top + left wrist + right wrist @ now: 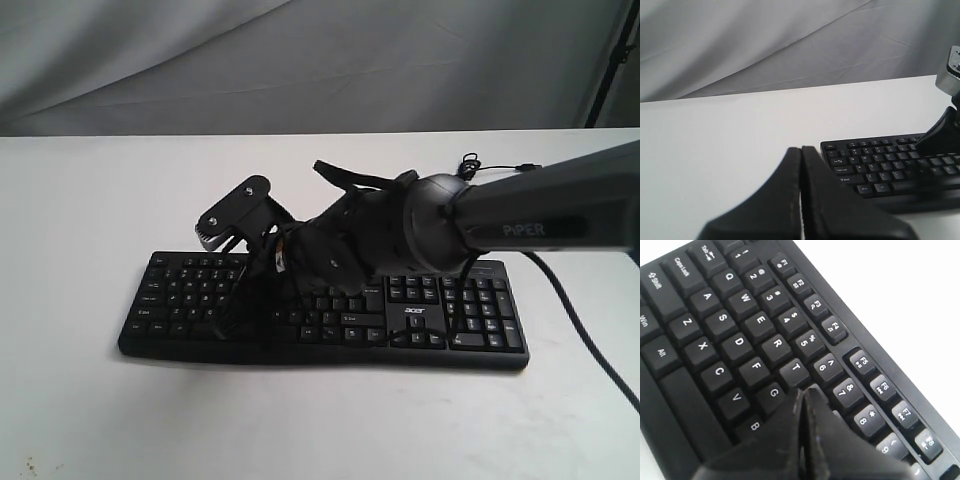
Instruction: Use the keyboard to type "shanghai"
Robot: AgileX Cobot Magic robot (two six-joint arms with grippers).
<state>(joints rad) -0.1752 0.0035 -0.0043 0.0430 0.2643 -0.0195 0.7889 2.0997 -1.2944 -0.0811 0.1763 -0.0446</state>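
Observation:
The black keyboard [470,320] lies across the middle of the white table, its white acer logo [415,312] between the letter block and the number pad. My right gripper [255,305] reaches in from the right and stands low over the letter keys. In the right wrist view the right gripper [802,392] is shut, empty, with its tips right beside the G key [773,392]; the key under the tips is hidden. My left gripper [801,150] is shut and empty above bare table beside the Esc end of the keyboard [880,167]. It does not show in the exterior view.
A thin black cable [470,160] loops on the table behind the keyboard. A thicker cable [585,330] trails off the right arm [540,215] toward the table's right edge. Grey cloth [300,60] hangs behind the table [320,430].

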